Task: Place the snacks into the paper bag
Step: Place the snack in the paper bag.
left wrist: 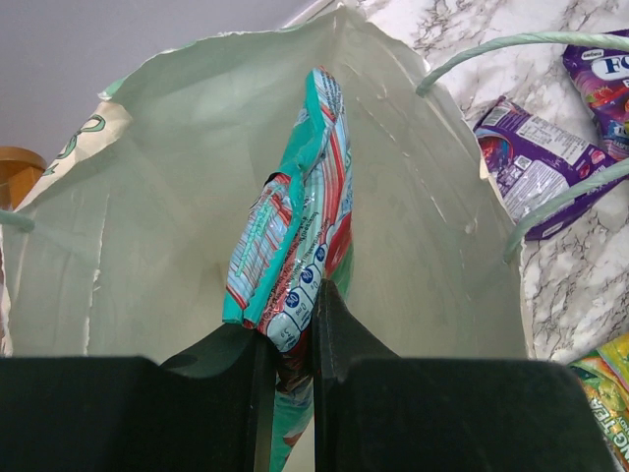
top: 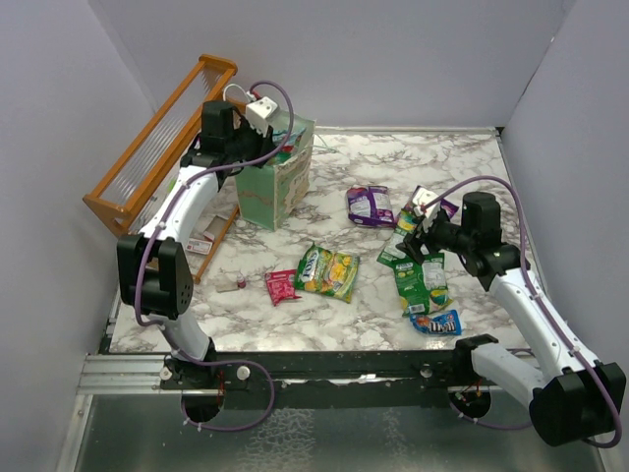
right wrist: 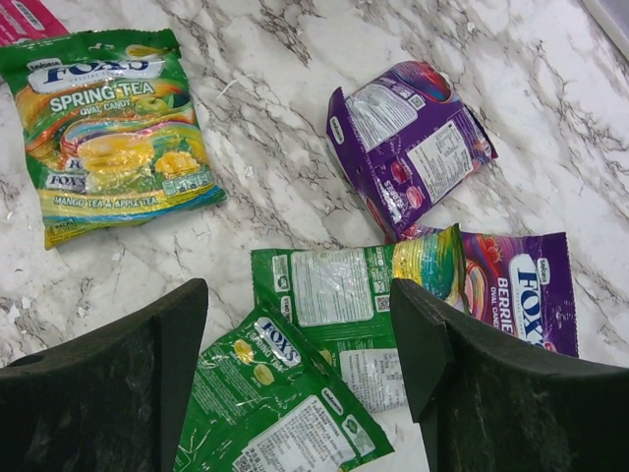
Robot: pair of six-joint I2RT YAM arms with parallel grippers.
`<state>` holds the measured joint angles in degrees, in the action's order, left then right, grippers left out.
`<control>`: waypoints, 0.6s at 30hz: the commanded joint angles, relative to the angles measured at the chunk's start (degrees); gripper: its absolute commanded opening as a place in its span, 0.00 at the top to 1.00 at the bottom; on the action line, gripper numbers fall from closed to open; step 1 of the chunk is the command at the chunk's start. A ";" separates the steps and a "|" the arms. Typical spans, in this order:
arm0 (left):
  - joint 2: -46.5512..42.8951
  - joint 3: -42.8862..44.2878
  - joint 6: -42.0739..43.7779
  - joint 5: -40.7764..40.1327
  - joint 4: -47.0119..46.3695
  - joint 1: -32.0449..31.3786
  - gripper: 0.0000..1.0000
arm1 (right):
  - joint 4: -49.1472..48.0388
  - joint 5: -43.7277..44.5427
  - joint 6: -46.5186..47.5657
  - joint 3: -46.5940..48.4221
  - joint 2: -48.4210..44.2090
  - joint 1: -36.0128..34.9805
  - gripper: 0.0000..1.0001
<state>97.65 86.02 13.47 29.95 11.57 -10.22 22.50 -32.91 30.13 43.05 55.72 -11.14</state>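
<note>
The mint-green and cream paper bag [top: 277,185] stands open at the back left. My left gripper [top: 263,146] is over its mouth and is shut on a teal packet [left wrist: 295,216], which hangs down inside the bag's walls [left wrist: 423,206]. My right gripper [top: 421,236] is open and hovers well above two overlapping green packets [right wrist: 339,280], its fingers [right wrist: 172,324] on either side of them. Other snacks lie on the marble: purple packets [top: 371,206] [right wrist: 408,147], a yellow-green one [top: 329,271] [right wrist: 108,128], a red one [top: 282,286] and a blue one [top: 437,322].
An orange wooden slatted rack [top: 157,143] leans at the far left beside the bag. A tiny red-capped tube [top: 236,286] lies near the red packet. Grey walls close in the table on three sides. The bag's loop handles [left wrist: 550,202] hang toward the purple packets.
</note>
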 commanded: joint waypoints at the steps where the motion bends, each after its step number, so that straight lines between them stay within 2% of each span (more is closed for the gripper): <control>1: 2.18 4.82 1.67 -0.92 2.84 -0.11 0.99 | -0.67 -0.85 0.63 0.15 0.42 0.24 0.25; 9: 3.88 8.57 1.13 -1.71 6.42 -0.15 0.87 | -0.69 -0.74 0.73 0.08 0.75 0.26 0.23; 18: 1.69 9.58 2.09 -2.84 6.57 -0.14 0.60 | -0.56 -0.60 0.80 0.04 0.94 0.24 0.22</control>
<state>101.97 93.23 14.37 28.71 18.65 -10.22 22.52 -32.91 30.28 43.05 56.45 -11.14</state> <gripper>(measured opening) 0.358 0.771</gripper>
